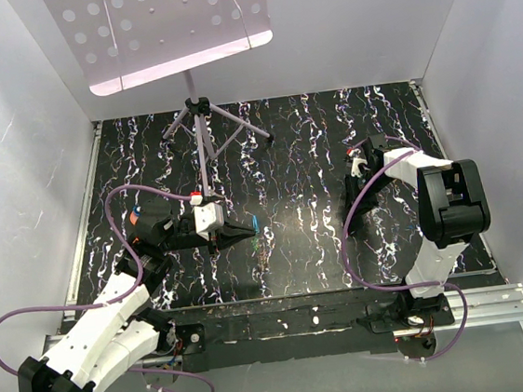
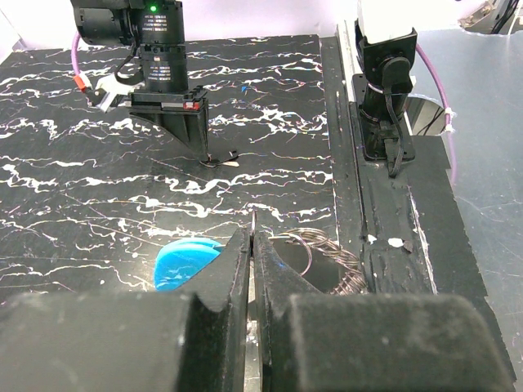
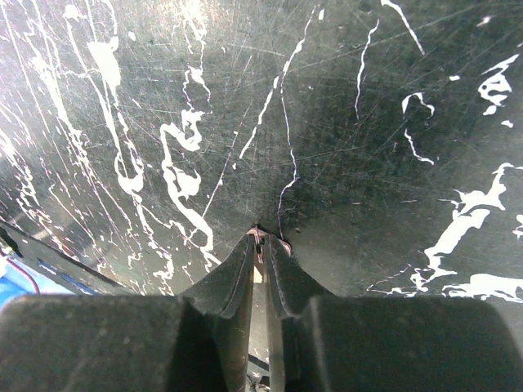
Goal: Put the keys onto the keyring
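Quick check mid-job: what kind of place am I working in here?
Likely a lab test cell: plain white walls box in a black marbled mat, and a perforated stand on a tripod sits at the back.

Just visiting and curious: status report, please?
Left gripper shut on blue-tagged wire keyring. Right gripper pinching small grey metal key against marbled black mat. Key not yet on ring. Nothing between the grippers.
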Controlling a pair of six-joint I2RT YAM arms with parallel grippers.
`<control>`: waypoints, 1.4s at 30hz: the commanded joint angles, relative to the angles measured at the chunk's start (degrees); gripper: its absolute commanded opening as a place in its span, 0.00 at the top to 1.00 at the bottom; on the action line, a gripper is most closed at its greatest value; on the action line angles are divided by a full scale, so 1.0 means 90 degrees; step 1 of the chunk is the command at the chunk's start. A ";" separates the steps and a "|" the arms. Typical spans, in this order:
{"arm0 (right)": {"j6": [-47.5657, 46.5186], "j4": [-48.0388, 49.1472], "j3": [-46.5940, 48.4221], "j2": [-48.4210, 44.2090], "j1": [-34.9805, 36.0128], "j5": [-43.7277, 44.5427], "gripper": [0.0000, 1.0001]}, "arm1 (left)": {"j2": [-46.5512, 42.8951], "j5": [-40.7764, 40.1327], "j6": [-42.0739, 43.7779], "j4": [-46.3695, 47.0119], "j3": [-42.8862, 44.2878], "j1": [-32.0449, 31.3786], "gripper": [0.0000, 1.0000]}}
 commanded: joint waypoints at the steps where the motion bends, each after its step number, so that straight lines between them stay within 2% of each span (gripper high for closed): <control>1: -0.0044 -0.0116 0.0227 0.0019 0.0035 0.0022 0.86 | -0.0074 0.0034 0.0094 0.0084 0.0266 0.0027 1.00; 6: -0.0142 -0.0058 0.0198 -0.0029 0.0035 -0.0046 0.98 | -0.0084 0.0034 0.0084 0.0084 0.0275 0.0027 1.00; 11: -0.0346 -0.0116 0.0246 -0.0176 0.0035 -0.0231 0.99 | -0.0093 0.0034 0.0094 0.0074 0.0275 0.0027 1.00; 15: -0.0581 -0.0194 0.0315 -0.0526 0.0035 -0.0835 0.99 | -0.0103 -0.0083 -0.0042 0.0317 0.0178 0.0037 1.00; 19: -0.1439 -0.0759 0.0889 -0.1083 0.0035 -0.1335 0.99 | -0.0025 -0.0103 -0.0462 0.0952 0.0265 0.0037 1.00; 25: -0.2837 -0.2185 0.2256 -0.1962 0.0083 -0.2087 0.99 | 0.0297 0.0063 -0.0453 0.1538 0.0880 0.0037 1.00; 27: -0.3722 -0.2878 0.2706 -0.2196 0.0161 -0.2350 0.99 | 0.0424 0.0111 -0.0463 0.1820 0.1056 0.0027 1.00; 30: -0.4623 -0.3144 0.3136 -0.2694 0.0366 -0.2439 0.99 | 0.0619 0.0238 -0.0609 0.2357 0.1212 0.0037 1.00; 33: -0.5092 -0.2628 0.2973 -0.3415 0.0600 -0.2692 0.99 | 0.0775 0.0336 -0.0717 0.2729 0.1359 0.0037 1.00; 36: -0.5337 -0.1789 0.2368 -0.4197 0.0815 -0.3014 0.99 | 0.0892 0.0463 -0.0872 0.3207 0.1359 0.0037 1.00; 42: -0.4850 0.0427 0.0571 -0.5604 0.1674 -0.3025 0.99 | 0.1039 0.0756 -0.1233 0.4027 0.1145 0.0027 1.00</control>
